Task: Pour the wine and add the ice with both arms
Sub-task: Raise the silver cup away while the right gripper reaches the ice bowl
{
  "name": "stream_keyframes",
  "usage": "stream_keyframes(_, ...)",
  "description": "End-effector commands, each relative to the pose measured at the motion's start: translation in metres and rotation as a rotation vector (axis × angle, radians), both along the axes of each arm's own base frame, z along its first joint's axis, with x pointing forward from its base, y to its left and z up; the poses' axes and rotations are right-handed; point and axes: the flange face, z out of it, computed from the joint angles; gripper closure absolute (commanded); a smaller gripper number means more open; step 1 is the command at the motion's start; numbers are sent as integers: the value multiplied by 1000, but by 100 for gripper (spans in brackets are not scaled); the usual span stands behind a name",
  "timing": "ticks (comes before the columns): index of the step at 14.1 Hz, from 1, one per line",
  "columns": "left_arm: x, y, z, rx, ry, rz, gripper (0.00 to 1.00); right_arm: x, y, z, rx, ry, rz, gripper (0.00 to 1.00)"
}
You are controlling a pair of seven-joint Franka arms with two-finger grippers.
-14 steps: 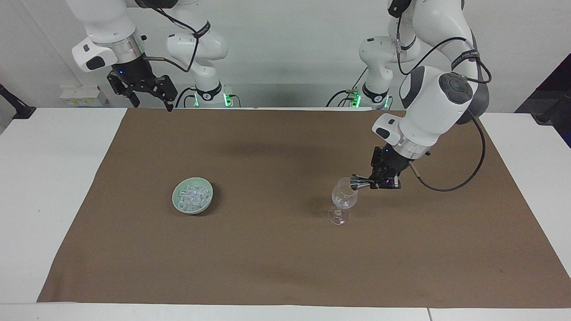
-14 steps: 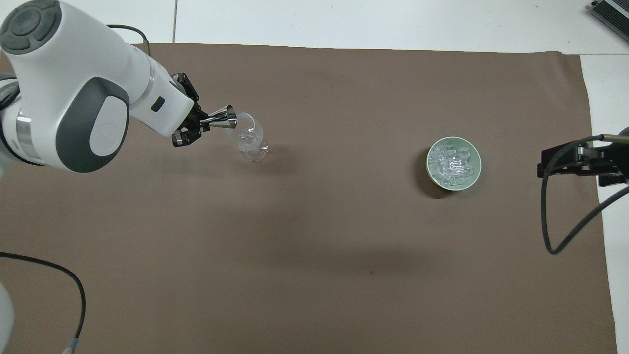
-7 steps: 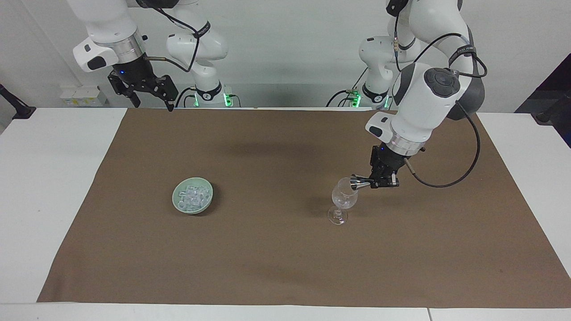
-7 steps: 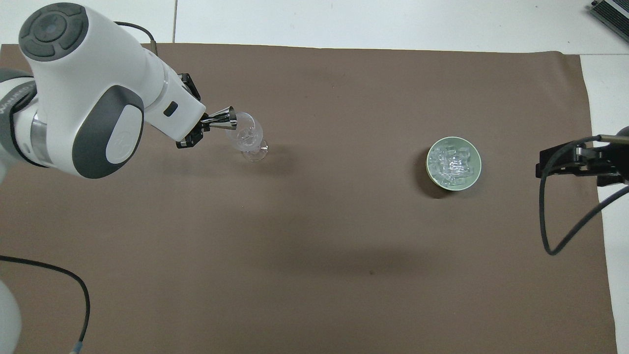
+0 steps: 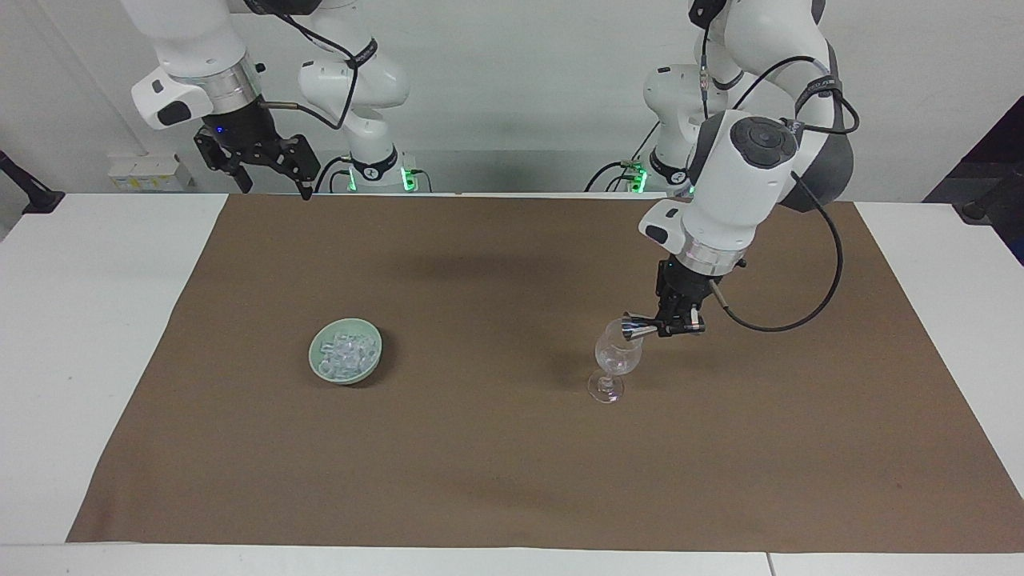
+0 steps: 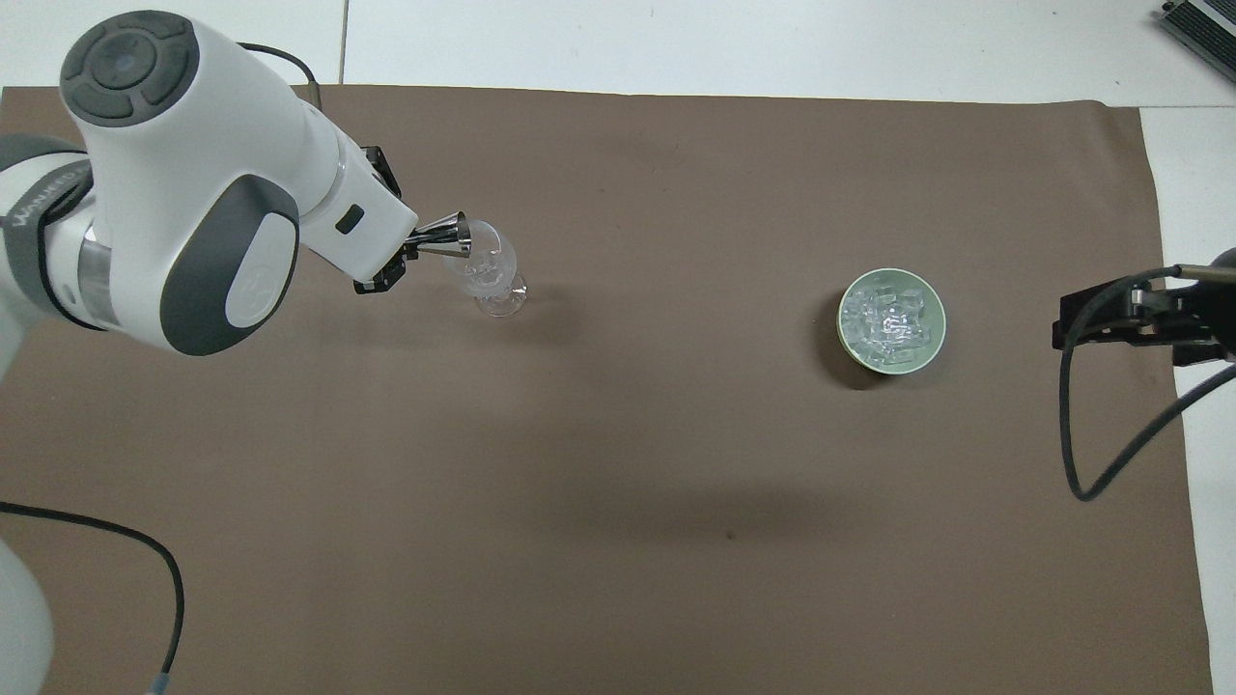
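Observation:
My left gripper (image 5: 668, 324) is shut on a small metal jigger (image 5: 638, 325), held on its side with its mouth at the rim of the clear stemmed glass (image 5: 614, 360). The overhead view shows the same gripper (image 6: 404, 256), jigger (image 6: 447, 236) and glass (image 6: 488, 272). The glass stands upright on the brown mat (image 5: 512, 464). The pale green bowl (image 5: 318, 352) with the heap of ice (image 5: 347, 352) sits toward the right arm's end, also in the overhead view (image 6: 927, 352). My right gripper (image 5: 268, 168) is open and empty, raised over the robots' edge of the table, waiting.
The brown mat (image 6: 618, 483) covers most of the white table (image 5: 88, 320). A black cable (image 6: 1110, 454) hangs from the right wrist over the mat's edge. Another cable (image 6: 145, 569) lies near the left arm's base.
The left arm's elbow and wrist have swung toward the table's middle, and the jigger has shifted slightly further over the glass rim. The right arm has barely moved.

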Motion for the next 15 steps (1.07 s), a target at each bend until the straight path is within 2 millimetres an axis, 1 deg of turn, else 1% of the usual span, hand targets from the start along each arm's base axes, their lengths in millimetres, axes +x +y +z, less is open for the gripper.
stream_keyframes(1, -4, 0, 8, 38, -16, 11, 100, -4, 1, 1, 11, -9, 23, 0)
stream_keyframes(3, -6, -4, 7, 42, -16, 1, 100, -1, 2, -2, 10, -35, 26, 0)
stream_keyframes(4, -5, -3, 6, 43, -15, 3, 100, 2, 3, 0, 12, -58, 26, 0)
stream_keyframes(6, -5, -4, 6, 42, -16, 3, 100, 5, 13, 1, 13, -82, 42, 0)
stream_keyframes(8, -5, -3, 7, 50, -16, 2, 100, 6, 15, 0, 16, -84, 44, 0)
stream_keyframes(10, -5, -1, 11, 65, -23, 0, 100, 9, 15, -9, 18, -72, 42, 0)
stream_keyframes(11, -3, -1, 21, 49, -36, 4, 100, 12, 15, -13, 18, -90, 44, 0)
stream_keyframes(12, -1, 3, 24, 45, -42, 13, 100, 15, 15, -21, 20, -95, 45, 0)
stream_keyframes(14, -1, 3, 27, 30, -46, 24, 100, 17, 15, -32, 20, -96, 46, 0)
stream_keyframes(15, 1, 6, 27, 11, -38, 42, 100, 19, 15, -33, 20, -105, 44, 0)
